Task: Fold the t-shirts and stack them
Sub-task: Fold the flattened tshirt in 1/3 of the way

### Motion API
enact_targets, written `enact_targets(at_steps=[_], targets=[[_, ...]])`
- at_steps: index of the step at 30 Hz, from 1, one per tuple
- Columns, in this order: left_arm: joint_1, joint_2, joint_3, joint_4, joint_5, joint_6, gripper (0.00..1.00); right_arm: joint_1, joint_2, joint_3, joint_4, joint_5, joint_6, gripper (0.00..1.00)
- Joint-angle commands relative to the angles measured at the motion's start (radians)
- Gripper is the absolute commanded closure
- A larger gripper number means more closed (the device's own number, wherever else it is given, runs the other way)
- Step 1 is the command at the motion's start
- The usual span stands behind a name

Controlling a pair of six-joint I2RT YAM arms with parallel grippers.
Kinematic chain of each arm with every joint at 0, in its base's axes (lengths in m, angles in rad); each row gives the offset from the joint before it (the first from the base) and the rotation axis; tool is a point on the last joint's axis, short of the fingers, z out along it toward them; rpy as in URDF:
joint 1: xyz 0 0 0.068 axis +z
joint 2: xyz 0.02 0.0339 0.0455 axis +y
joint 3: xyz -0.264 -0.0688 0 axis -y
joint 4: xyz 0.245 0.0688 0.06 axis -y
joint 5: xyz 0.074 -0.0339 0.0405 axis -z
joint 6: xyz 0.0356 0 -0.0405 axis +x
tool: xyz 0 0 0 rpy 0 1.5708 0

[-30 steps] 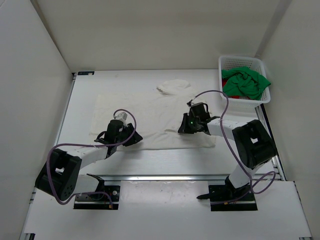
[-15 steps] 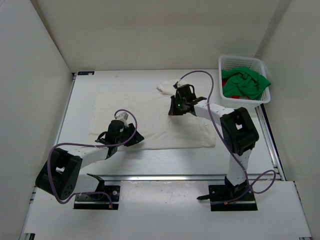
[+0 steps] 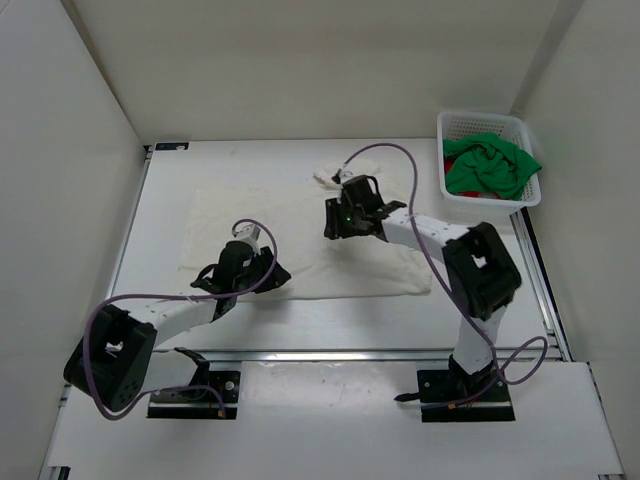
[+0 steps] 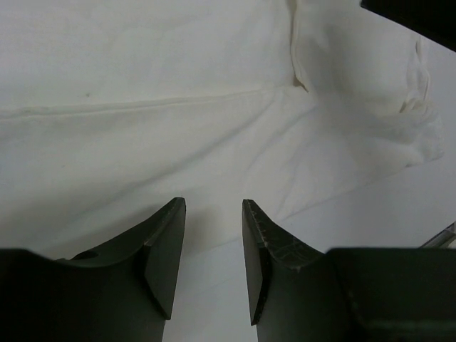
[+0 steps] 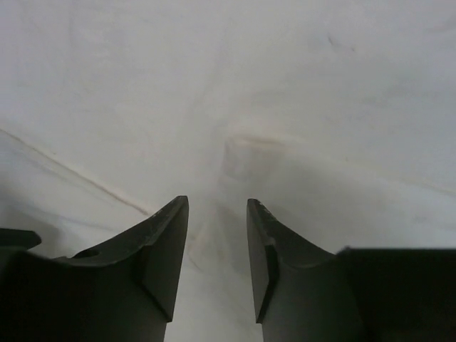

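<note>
Tabletop (image 3: 165, 210) is left bare in a strip along the left of the white t-shirt (image 3: 290, 215), in a wider band beyond it up to the far wall, and in a narrow band between its near hem and the tabletop's near edge; white walls close in the left, far and right sides. The white t-shirt is spread flat across the middle, with one sleeve bunched at its far edge. The left fingers (image 3: 243, 277) are held over the near-left part of the hem, apart, with nothing clamped between them; in the left wrist view the cloth's edge is seen running slantwise just ahead of the tips, with bare tabletop to the lower right. The right fingers (image 3: 350, 215) are set over the far middle of the same shirt, near the bunched sleeve, also apart and holding nothing; a small pucker of cloth is seen just ahead of the gap. Whether either pair of tips touches the cloth cannot be told. The green t-shirt (image 3: 492, 165) is heaped in the basket (image 3: 455, 125) at the far right corner, well apart from both arms, and of the red t-shirt (image 3: 449, 166) only a sliver is shown beneath it. Part of the sleeve is hidden by the right arm and its cable.
</note>
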Motion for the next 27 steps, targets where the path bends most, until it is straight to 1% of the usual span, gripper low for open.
enact_targets(at_steps=[1,3,4,5,6,7,8,11,13,15,16,18,19,21,24,27], targets=[[-0.053,0.023,0.052,-0.024,-0.052,0.023,0.51,-0.052,-0.186,-0.199,0.154,-0.028,0.066,0.62],[-0.082,0.048,0.072,-0.026,-0.054,0.024,0.52,-0.076,-0.249,-0.284,0.196,-0.033,0.103,0.59],[-0.093,0.068,0.075,-0.02,-0.057,0.02,0.52,-0.095,-0.256,-0.335,0.205,-0.057,0.111,0.62],[-0.103,0.084,0.081,-0.012,-0.054,0.015,0.52,-0.109,-0.275,-0.369,0.195,-0.065,0.121,0.76],[-0.104,0.091,0.087,-0.012,-0.054,0.021,0.53,-0.104,-0.284,-0.383,0.195,-0.09,0.134,0.84],[-0.122,0.107,0.104,-0.015,-0.066,0.024,0.52,-0.107,-0.298,-0.419,0.205,-0.097,0.15,0.96],[-0.127,0.129,0.112,-0.027,-0.063,0.028,0.52,-0.095,-0.303,-0.456,0.205,-0.096,0.143,1.0],[-0.134,0.166,0.129,-0.038,-0.078,0.038,0.53,-0.055,-0.324,-0.525,0.198,-0.067,0.128,1.0],[-0.125,0.177,0.1,-0.021,-0.086,0.032,0.53,-0.06,-0.336,-0.567,0.195,-0.033,0.128,1.0],[-0.127,0.201,0.089,0.0,-0.081,0.023,0.53,-0.085,-0.336,-0.607,0.201,-0.033,0.138,1.0],[-0.127,0.221,0.094,0.0,-0.081,0.023,0.54,-0.092,-0.33,-0.613,0.186,-0.021,0.138,0.99],[-0.143,0.236,0.081,-0.003,-0.058,0.02,0.56,-0.099,-0.338,-0.677,0.167,-0.002,0.138,1.0],[-0.166,0.186,-0.017,-0.004,-0.058,0.0,0.56,-0.102,-0.444,-0.812,0.184,-0.001,0.178,1.0],[-0.163,0.116,-0.061,-0.027,-0.051,-0.002,0.55,-0.104,-0.494,-0.895,0.172,-0.008,0.195,1.0],[-0.189,0.016,-0.116,-0.081,-0.043,-0.018,0.57,-0.107,-0.58,-0.95,0.126,-0.004,0.209,1.0],[-0.205,-0.078,-0.152,-0.116,-0.051,-0.057,0.56,-0.106,-0.635,-0.943,0.1,-0.037,0.22,1.0]])
